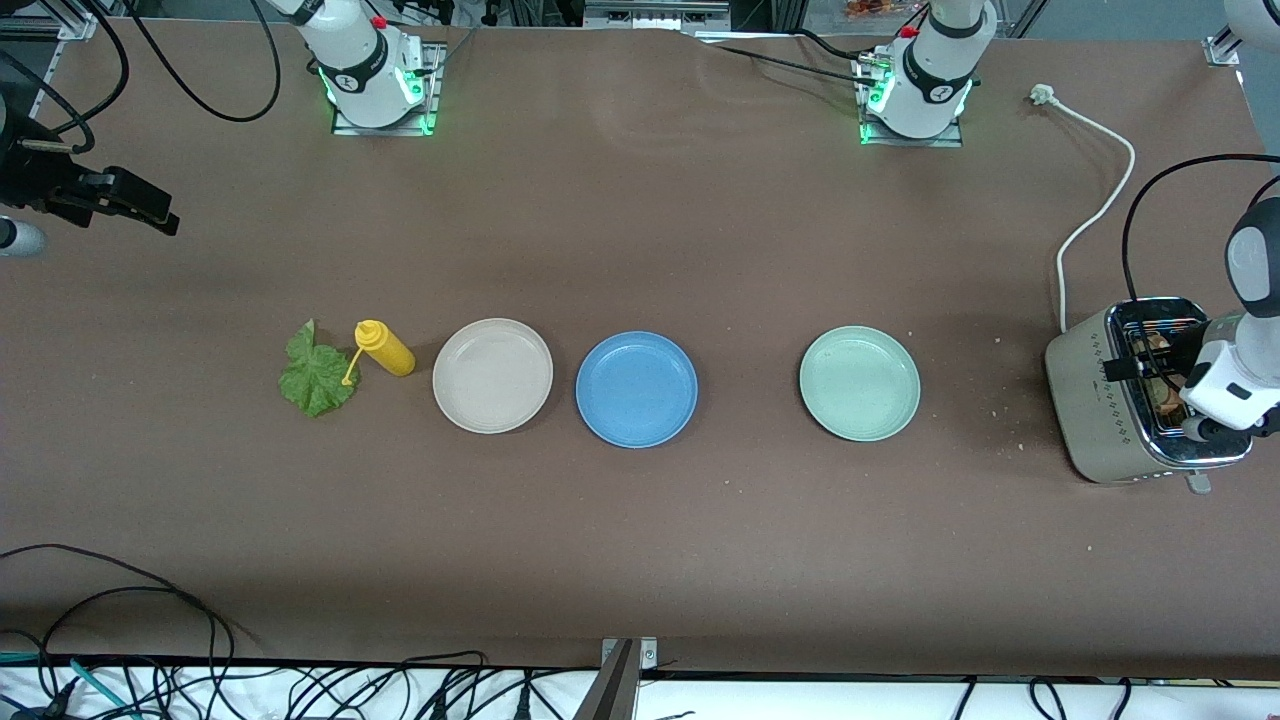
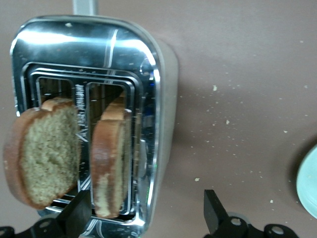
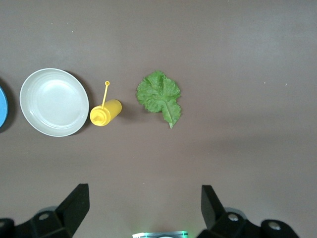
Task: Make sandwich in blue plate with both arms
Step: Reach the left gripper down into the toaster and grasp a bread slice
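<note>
The blue plate (image 1: 636, 389) lies bare in the middle of the table; its edge shows in the right wrist view (image 3: 1, 106). Two toasted bread slices (image 2: 47, 151) (image 2: 111, 161) stand upright in the slots of a silver toaster (image 1: 1100, 400) at the left arm's end. My left gripper (image 1: 1150, 368) hangs open just over the toaster; in the left wrist view (image 2: 146, 215) one finger is above the toaster top between the slices and the other above the table beside it. A green lettuce leaf (image 1: 316, 372) (image 3: 159, 95) lies flat toward the right arm's end. My right gripper (image 1: 150, 212) (image 3: 143, 210) is open and empty, high over the table.
A yellow squeeze bottle (image 1: 384, 349) lies beside the lettuce. A beige plate (image 1: 492, 375) and a mint-green plate (image 1: 859, 383) flank the blue plate. The toaster's white cable (image 1: 1095, 210) runs to a plug lying near the table's far edge. Crumbs lie near the toaster.
</note>
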{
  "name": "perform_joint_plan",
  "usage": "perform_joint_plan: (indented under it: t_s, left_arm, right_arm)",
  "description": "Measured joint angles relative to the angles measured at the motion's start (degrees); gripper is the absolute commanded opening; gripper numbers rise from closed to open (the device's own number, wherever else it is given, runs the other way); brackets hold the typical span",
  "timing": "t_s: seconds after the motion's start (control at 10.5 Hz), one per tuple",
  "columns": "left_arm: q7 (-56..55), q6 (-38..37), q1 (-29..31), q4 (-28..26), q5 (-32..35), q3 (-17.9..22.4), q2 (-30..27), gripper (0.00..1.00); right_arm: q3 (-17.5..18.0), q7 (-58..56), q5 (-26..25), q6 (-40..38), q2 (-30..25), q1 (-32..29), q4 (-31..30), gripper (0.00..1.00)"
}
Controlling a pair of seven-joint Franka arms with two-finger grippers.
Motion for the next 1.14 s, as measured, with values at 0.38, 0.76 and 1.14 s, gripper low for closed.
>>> perform_joint_plan:
  t_s: [0.38, 0.76, 1.14]
  left_arm:
    - [0.15, 0.06, 3.2, 0.0, 0.01, 0.06, 0.77, 0.74]
    - [0.15, 1.12, 3.63, 0.0, 0.01, 0.06, 1.32, 0.2]
    - [1.33, 1.14, 3.7, 0.0, 0.01, 0.03, 1.47, 0.0]
  right_arm:
    - [0.0, 0.0, 0.0, -0.01, 0.0, 0.0, 0.0, 1.0]
    - [0.0, 0.0, 0.0, -0.06, 0.0, 0.0, 0.0, 1.0]
    - [0.0, 0.01, 0.0, -0.57, 0.0, 0.0, 0.0, 1.0]
